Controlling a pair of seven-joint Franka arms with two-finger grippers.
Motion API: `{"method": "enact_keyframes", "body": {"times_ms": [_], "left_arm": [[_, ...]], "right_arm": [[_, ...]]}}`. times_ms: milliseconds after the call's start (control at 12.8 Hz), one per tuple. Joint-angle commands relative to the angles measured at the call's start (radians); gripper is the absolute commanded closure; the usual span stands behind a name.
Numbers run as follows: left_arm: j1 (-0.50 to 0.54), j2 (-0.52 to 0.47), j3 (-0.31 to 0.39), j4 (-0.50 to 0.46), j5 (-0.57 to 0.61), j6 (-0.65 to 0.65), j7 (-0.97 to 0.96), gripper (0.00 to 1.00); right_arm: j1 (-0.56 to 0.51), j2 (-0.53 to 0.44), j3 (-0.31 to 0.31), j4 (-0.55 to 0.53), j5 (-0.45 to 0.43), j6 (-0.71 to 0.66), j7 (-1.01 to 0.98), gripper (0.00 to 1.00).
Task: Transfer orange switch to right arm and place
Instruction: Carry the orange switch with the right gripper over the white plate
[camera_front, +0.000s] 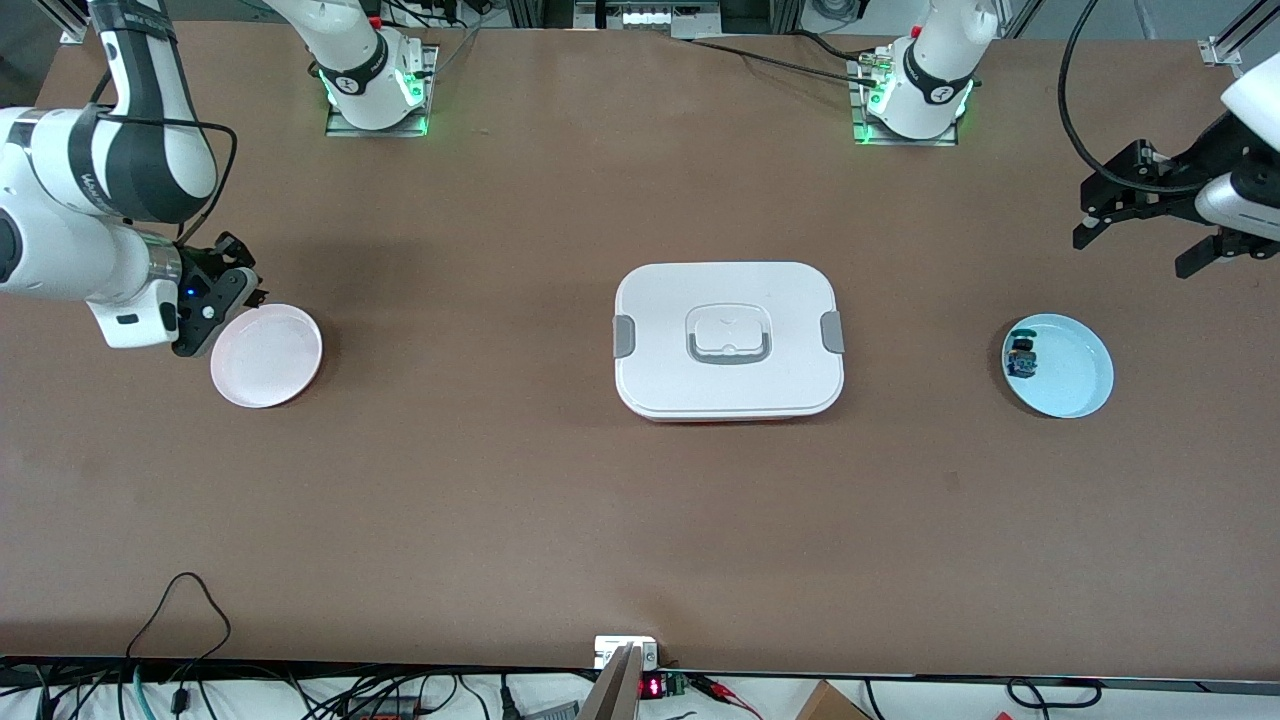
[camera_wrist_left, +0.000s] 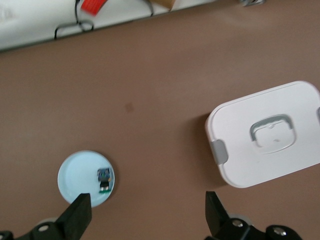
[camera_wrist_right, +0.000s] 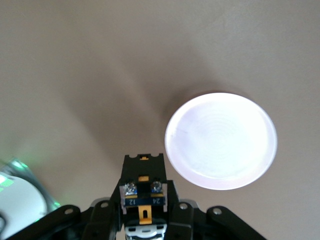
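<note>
The right gripper (camera_front: 238, 287) is clenched on the orange switch (camera_wrist_right: 143, 192), so the handover looks done and only the placing is left. In the right wrist view the switch sits upright between the jaws. Its long axis runs along the fingers, and its black terminal block with the orange strip pokes out past the fingertips. The move to come turns on where the pink plate (camera_front: 267, 355) lies from that gripper. In the front view the gripper hangs over the plate's rim at about eleven o'clock, so the plate's middle is at roughly five o'clock from the fingertips. A short carry that way and then a descent should put the switch over bare plate; released where it hangs now, it could catch the rim and roll off. The right arm is plainly the nearer one. The left gripper (camera_front: 1132, 255) waits with its jaws spread wide and empty at the other end of the table, at about one o'clock from the blue plate (camera_front: 1080, 375) that holds the blue switch (camera_front: 1022, 358). The white lidded box (camera_front: 729, 340) stands between the two plates, clear of the path.
</note>
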Motion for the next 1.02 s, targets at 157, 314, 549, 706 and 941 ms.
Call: {"method": "enact_keyframes", "body": {"times_ms": [157, 314, 549, 706, 941], "left_arm": [[-0.062, -0.066, 0.078, -0.185, 0.009, 0.069, -0.240, 0.00], [-0.062, -0.052, 0.078, -0.209, 0.009, 0.056, -0.230, 0.00], [-0.062, -0.050, 0.076, -0.251, 0.009, 0.068, -0.216, 0.00], [-0.061, -0.055, 0.079, -0.222, -0.005, 0.113, -0.138, 0.00], [-0.045, -0.052, 0.116, -0.214, -0.084, 0.211, -0.125, 0.00]], "right_arm": [[-0.003, -0.009, 0.007, -0.119, -0.091, 0.178, -0.142, 0.95], [-0.003, 0.008, 0.007, -0.155, -0.156, 0.236, -0.148, 0.94], [-0.017, 0.037, 0.007, -0.176, -0.184, 0.350, -0.217, 0.93], [-0.046, 0.069, 0.007, -0.186, -0.185, 0.434, -0.269, 0.93], [-0.063, 0.095, 0.007, -0.207, -0.185, 0.494, -0.295, 0.93]]}}
